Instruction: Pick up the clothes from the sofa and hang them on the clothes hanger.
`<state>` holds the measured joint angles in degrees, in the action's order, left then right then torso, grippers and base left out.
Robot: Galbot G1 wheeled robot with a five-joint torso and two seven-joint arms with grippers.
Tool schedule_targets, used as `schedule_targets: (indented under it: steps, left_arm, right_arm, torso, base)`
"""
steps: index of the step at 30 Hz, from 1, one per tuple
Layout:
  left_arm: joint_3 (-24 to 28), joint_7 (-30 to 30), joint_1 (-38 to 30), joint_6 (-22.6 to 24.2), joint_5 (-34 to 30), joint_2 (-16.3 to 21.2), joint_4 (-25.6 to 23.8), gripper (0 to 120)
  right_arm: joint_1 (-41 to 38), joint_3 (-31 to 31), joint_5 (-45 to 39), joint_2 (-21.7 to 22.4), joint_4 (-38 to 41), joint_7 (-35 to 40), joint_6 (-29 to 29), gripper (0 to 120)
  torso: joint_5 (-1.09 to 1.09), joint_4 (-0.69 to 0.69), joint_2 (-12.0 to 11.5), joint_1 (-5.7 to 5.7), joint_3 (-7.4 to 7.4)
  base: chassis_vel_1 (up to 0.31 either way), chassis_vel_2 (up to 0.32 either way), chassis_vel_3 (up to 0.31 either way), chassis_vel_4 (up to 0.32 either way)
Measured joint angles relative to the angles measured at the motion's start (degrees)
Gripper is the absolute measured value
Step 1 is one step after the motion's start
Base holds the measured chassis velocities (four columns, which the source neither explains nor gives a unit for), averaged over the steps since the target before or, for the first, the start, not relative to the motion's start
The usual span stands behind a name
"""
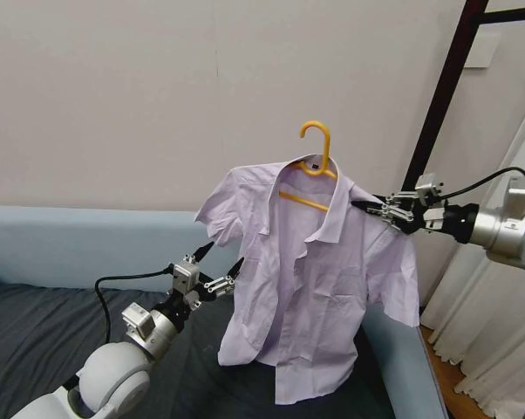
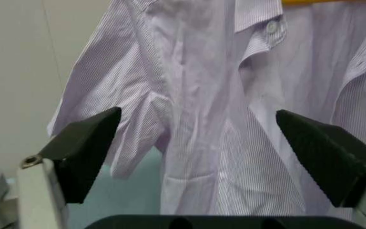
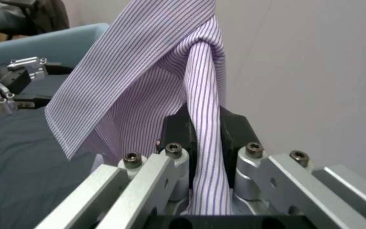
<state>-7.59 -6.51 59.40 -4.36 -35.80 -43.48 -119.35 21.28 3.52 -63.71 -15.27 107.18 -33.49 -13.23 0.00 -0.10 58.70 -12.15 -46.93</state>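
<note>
A lilac striped short-sleeved shirt [image 1: 315, 288] hangs on a yellow hanger [image 1: 317, 157] held up in the air above the sofa. My right gripper [image 1: 367, 208] is shut on the shirt's shoulder at the hanger's end; the right wrist view shows the striped fabric [image 3: 202, 119] pinched between its black pads [image 3: 237, 131]. My left gripper [image 1: 217, 266] stands open just beside the shirt's lower left edge, below its sleeve. From the left wrist, the shirt front [image 2: 234, 109] hangs a short way beyond the spread fingertips [image 2: 84, 143].
A light blue sofa [image 1: 71, 231] with a dark seat [image 1: 36, 336] runs along the white wall. A dark slanted pole [image 1: 441, 96] rises behind the right arm. Pale curtains [image 1: 507, 340] hang at the right above a strip of wooden floor.
</note>
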Motion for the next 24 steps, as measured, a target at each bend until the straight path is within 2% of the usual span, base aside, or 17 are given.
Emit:
schedule_targets:
  steps: [3, 7, 14, 16, 19, 21, 24]
  left_arm:
    - [0.2, 0.0, 0.9, 0.0, 0.1, -0.9, 0.1, 100]
    - [1.0, 0.5, 4.0, -0.6, 2.3, -2.5, 0.9, 100]
    - [0.6, -1.4, 7.7, -1.4, 4.4, -4.0, 2.5, 100]
    - [0.2, -2.5, 8.5, -1.9, 4.5, -4.6, 2.9, 100]
    - [0.1, -3.2, 8.6, -2.3, 4.5, -5.1, 3.2, 100]
    - [0.1, -3.4, 8.5, -2.3, 4.5, -5.4, 3.3, 100]
    - [0.4, -4.0, 8.0, -2.3, 4.5, -6.7, 3.6, 100]
  right_arm:
    - [-0.8, 0.7, -1.0, 1.1, 1.2, 1.7, -0.7, 7]
    - [-5.7, 1.1, -3.1, 2.7, 2.8, 5.4, -2.4, 7]
    - [-9.2, 1.1, -5.6, 5.1, 3.0, 6.9, -4.3, 7]
    - [-7.7, 1.7, -7.5, 8.5, 3.6, 7.9, -5.6, 7]
    - [-5.3, 3.2, -12.9, 13.1, 4.4, 13.7, -8.5, 7]
    - [-5.0, 3.5, -14.2, 13.8, 4.4, 16.3, -9.3, 7]
    - [-4.5, 3.7, -16.6, 13.7, 5.2, 27.2, -11.3, 7]
  torso:
    - [0.0, 0.0, 0.0, 0.0, 0.0]
    - [0.0, 0.02, 0.0, 0.0, 0.0]
    - [-0.02, 0.03, 0.0, 0.0, 0.0]
    - [0.01, 0.03, 0.0, 0.0, 0.0]
    - [0.0, -0.02, 0.0, 0.0, 0.0]
    - [-0.01, -0.02, 0.0, 0.01, 0.01]
    - [-0.01, 0.01, 0.0, 0.01, 0.0]
  base:
    - [0.0, 0.0, 0.0, 0.0]
    - [0.0, 0.0, 0.0, 0.0]
    - [0.0, 0.0, 0.0, 0.0]
    - [0.0, 0.0, 0.0, 0.0]
    - [0.0, 0.0, 0.0, 0.0]
    - [0.0, 0.0, 0.0, 0.0]
    - [0.0, 0.0, 0.0, 0.0]
